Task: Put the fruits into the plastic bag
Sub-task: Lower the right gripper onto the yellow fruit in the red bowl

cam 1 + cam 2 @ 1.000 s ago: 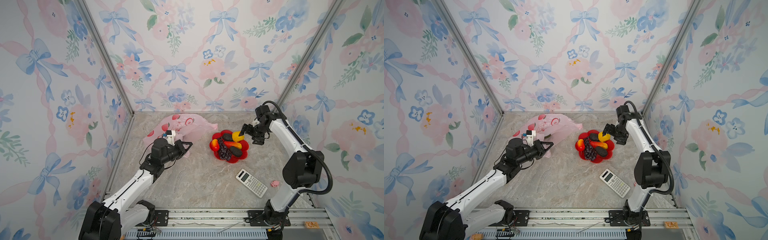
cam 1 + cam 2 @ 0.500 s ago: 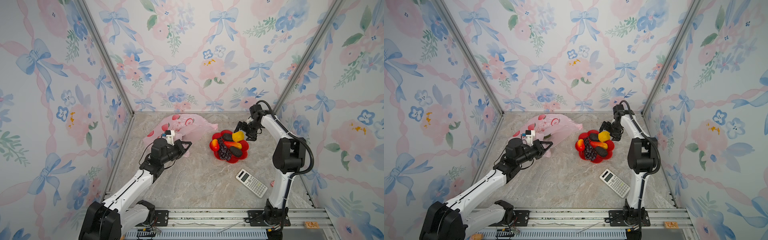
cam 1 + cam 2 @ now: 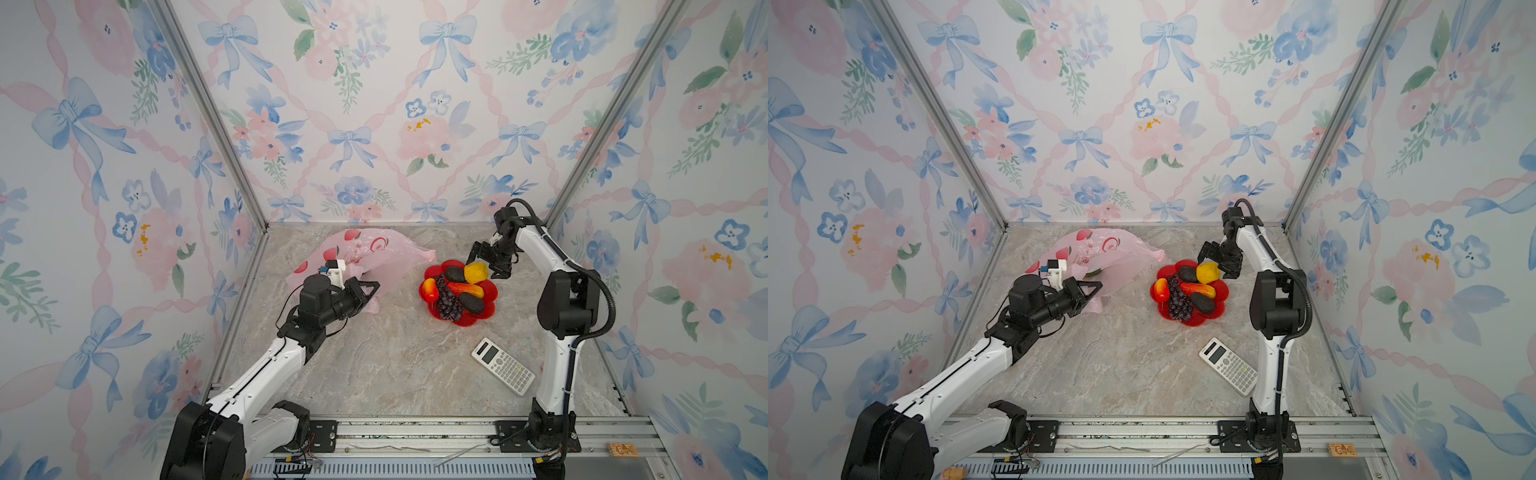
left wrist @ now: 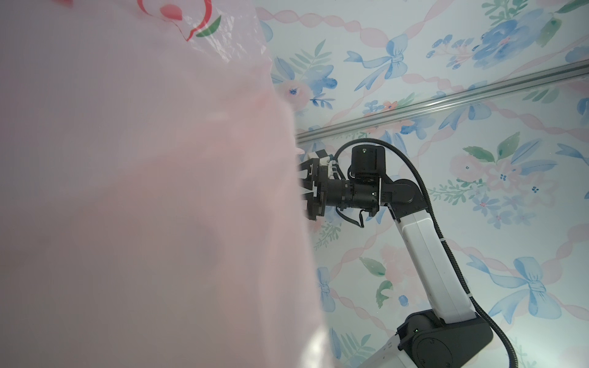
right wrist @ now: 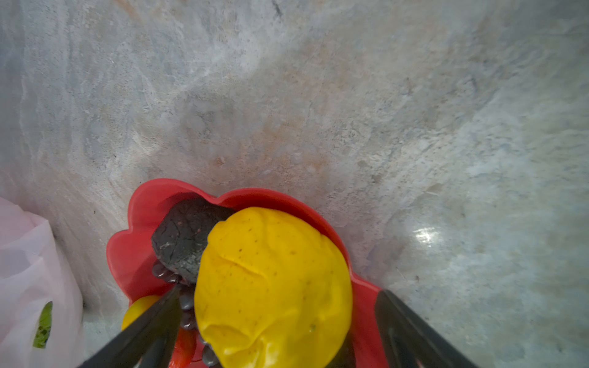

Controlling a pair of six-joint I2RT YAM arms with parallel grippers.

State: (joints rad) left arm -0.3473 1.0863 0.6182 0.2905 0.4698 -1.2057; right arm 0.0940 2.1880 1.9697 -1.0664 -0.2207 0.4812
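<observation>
The glossy yellow toy lemon [image 3: 476,272] lies at the far edge of the red flower-shaped plastic plate [image 3: 491,293]. It leans on a dark avocado [image 3: 455,274], with the purple grape bunch [image 3: 449,299] and two red-yellow mangoes [image 3: 466,289] beside it. The lemon itself has not changed over the last second, but the right arm has. It has folded its elbow in toward the plate, and the right hand [image 3: 486,266] has slid closer. Its wide-open jaws now stand either side of the lemon, as the right wrist view shows, with no contact that I can see. The pick is lined up but not made, and I judge that closing comes next.

To the left on the marble bench [image 3: 395,365], the thin translucent pale-pink plastic bag [image 3: 374,253] with red peach prints has not moved. The left hand [image 3: 370,293] stays closed, apparently pinching the bag's near edge to hold its mouth up. A green shape [image 5: 43,325] shows through the film, likely one fruit already inside.
</observation>
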